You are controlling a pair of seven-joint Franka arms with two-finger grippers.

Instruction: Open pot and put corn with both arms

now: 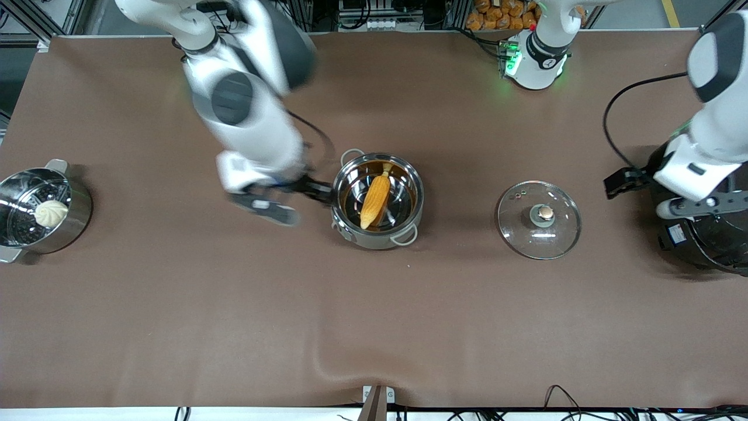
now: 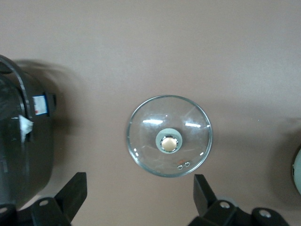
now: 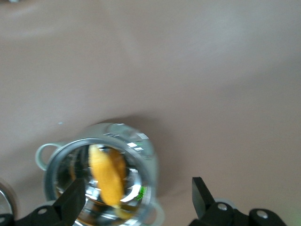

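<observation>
One pot (image 1: 377, 202) is sitting uncovered near the middle of the brown surface (image 1: 374, 327); it is round and shiny, of bright steel, with two small loop handles and a mirror-like inside in which amber reflections are being thrown. One corn cob (image 1: 376, 200) is lying inside it, yellow-orange and tapered, its pale stub end pointing toward the robots' bases, and it is spanning most of the pot's width. One lid (image 1: 539, 218), a clear glass dome with a copper knob, is resting flat on the surface beside the pot, toward the left arm's end, well apart from it. The right gripper (image 1: 304, 190) is being moved fast high above the surface, near the pot on the side toward the right arm's end, its fingers (image 3: 70, 203) spread wide and nothing being gripped. The left gripper (image 1: 624, 181) is hanging near the lid, next to one large black cooker (image 1: 710, 240) at the left arm's end, with its fingers (image 2: 71, 194) wide apart and empty. One steel steamer pot (image 1: 41, 213) with one white bun (image 1: 51, 213) in it is standing at the right arm's end. Two arms are being shown in all.
</observation>
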